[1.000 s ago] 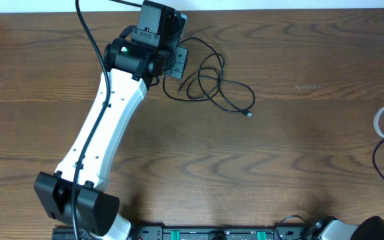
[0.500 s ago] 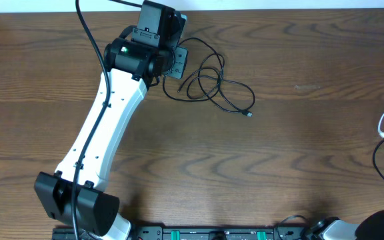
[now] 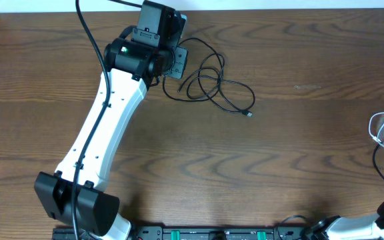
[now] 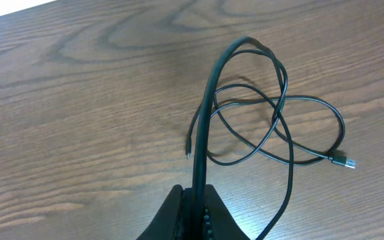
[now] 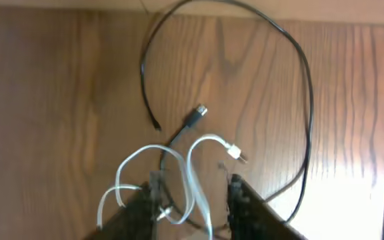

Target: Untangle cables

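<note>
Across the wooden surface (image 3: 299, 153) the left arm (image 3: 105, 127) stretches to upper left, left fingers (image 4: 172, 217) clenched on the black cable (image 4: 204, 127), probably to lift its loops free; right fingers (image 5: 242, 203) stand released, white cable (image 5: 231, 151) lying between them, far right

The surface (image 3: 279, 167) is brown with dark wood grain, the arm (image 3: 105, 127) white with black joints, alongside two black cables (image 4: 204, 133) and one white cable (image 5: 210, 138).
</note>
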Motion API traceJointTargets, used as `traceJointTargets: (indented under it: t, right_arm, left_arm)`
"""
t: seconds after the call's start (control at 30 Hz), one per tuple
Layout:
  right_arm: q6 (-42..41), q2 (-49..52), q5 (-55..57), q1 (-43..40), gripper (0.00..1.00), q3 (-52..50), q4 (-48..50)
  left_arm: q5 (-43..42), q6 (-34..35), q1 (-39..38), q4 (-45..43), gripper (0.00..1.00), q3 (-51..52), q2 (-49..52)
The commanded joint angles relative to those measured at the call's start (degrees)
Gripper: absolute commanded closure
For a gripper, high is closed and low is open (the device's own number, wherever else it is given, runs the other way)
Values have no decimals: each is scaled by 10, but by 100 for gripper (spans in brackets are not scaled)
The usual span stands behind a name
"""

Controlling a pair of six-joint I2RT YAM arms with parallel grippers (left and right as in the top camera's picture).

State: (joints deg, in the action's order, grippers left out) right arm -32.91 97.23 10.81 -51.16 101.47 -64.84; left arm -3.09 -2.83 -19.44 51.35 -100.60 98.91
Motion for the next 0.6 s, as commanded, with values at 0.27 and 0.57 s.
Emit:
traceJointTargets:
  t: [0.27, 0.57]
  right_arm:
    - [0, -2, -44, 22, 19, -195, 109]
    - [51, -57, -62, 159, 19, -171, 146]
  left_arm:
    - [-3, -2, 1, 3, 92, 4, -1]
    - [-3, -2, 2, -3, 92, 4, -1]
